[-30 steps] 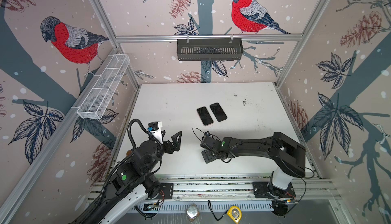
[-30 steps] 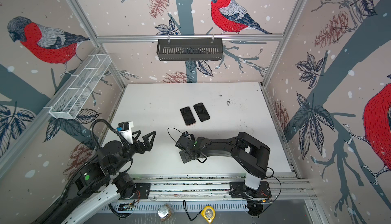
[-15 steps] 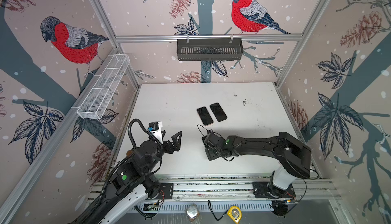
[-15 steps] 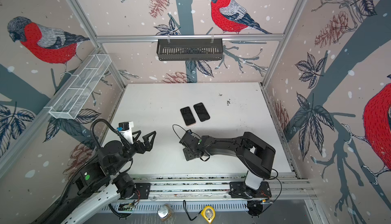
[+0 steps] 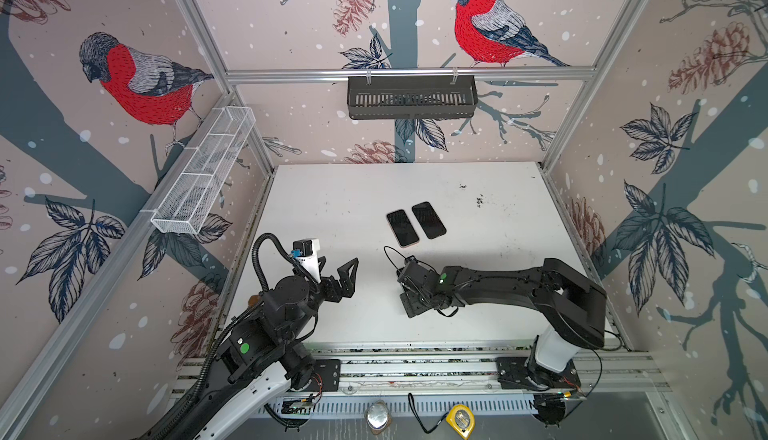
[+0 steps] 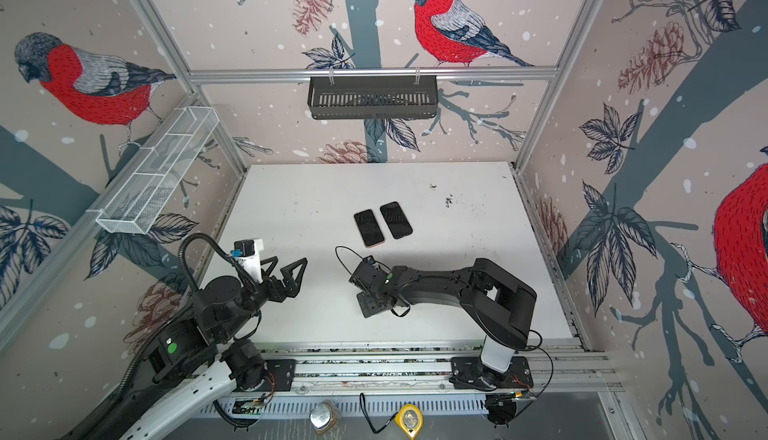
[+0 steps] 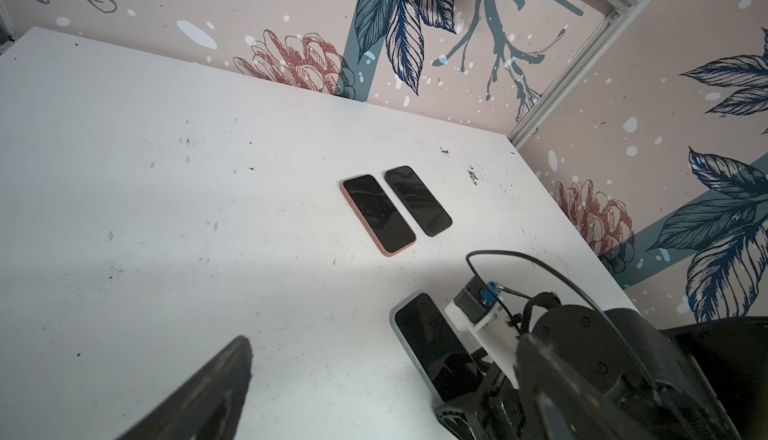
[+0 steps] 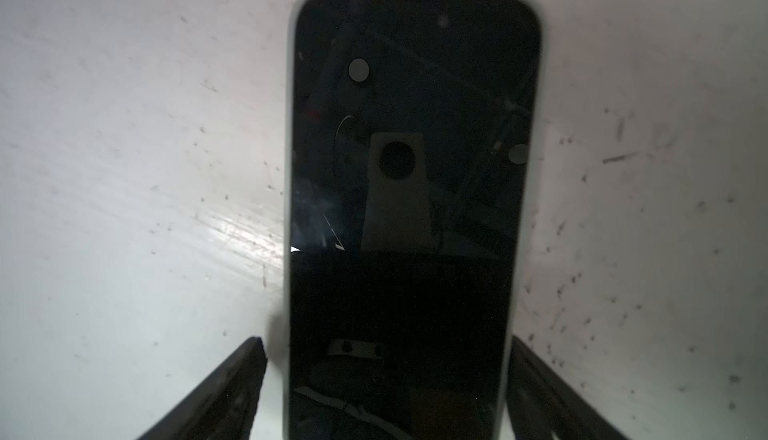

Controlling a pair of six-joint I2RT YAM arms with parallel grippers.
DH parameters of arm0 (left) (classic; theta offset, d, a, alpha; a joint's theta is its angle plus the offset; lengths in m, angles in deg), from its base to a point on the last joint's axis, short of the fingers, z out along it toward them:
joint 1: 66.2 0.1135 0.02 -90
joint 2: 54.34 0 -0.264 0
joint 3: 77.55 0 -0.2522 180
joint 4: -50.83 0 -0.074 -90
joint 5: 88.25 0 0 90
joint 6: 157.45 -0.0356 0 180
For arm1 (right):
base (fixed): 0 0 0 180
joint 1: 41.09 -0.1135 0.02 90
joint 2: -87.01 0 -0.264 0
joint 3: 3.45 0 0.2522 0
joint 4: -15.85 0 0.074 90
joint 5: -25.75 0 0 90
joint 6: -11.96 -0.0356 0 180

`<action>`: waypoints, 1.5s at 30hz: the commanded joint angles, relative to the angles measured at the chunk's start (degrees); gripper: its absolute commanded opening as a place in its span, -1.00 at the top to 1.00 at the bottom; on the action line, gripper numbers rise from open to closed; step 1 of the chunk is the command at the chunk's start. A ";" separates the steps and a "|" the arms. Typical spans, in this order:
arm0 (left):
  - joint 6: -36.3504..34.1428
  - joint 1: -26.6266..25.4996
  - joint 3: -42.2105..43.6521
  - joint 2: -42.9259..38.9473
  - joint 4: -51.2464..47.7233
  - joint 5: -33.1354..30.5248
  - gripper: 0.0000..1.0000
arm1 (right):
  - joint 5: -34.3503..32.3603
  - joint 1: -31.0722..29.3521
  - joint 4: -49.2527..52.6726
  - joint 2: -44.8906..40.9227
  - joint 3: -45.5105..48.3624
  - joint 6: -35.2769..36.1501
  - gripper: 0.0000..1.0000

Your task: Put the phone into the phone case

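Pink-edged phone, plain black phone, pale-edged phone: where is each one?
pink-edged phone (image 7: 379,214), left wrist view, middle of its screen.
black phone (image 7: 418,200), left wrist view, middle of its screen.
pale-edged phone (image 8: 415,209), right wrist view, middle of its screen.

1. A flat phone with a glossy black screen (image 8: 415,209) lies face up on the white table (image 7: 166,209), towards its front edge. It sits inside a pale grey-green case (image 8: 291,147), whose rim frames every visible edge of the phone.
2. A salmon-pink cased phone (image 7: 378,214), its screen dark, lies face up farther back, near the table's middle.
3. An all-black phone (image 7: 417,200) lies flat just beside the pink one. The two are parallel, with a narrow gap between them.
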 commanded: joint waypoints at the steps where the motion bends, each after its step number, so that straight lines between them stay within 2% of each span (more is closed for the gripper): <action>1: 0.14 0.09 0.07 -0.16 2.40 -0.10 -0.96 | 2.04 0.33 -0.64 0.38 0.85 -0.43 -0.78; 7: 0.04 0.07 0.07 0.00 2.59 -0.06 -0.96 | 2.60 0.55 -0.75 -0.32 0.61 -0.13 -0.79; 14: 0.07 0.07 0.07 -0.19 2.51 -0.04 -0.96 | 2.14 0.53 -0.49 0.83 0.36 0.10 -0.66; 23: -0.06 0.12 0.15 -0.12 2.66 0.03 -0.96 | 0.05 -0.79 1.61 3.08 -1.92 1.14 -0.65; 30: 0.08 0.08 0.16 -0.35 2.55 0.07 -0.96 | 1.13 -0.98 0.19 4.08 -1.83 0.72 -0.58; 37: 0.07 0.09 0.16 -0.32 2.64 0.16 -0.96 | 0.19 0.20 1.25 6.60 -7.12 2.74 -0.55; 45: 0.17 0.07 0.18 -0.77 2.52 0.25 -0.96 | 1.89 4.53 1.40 13.70 -15.99 6.02 -0.51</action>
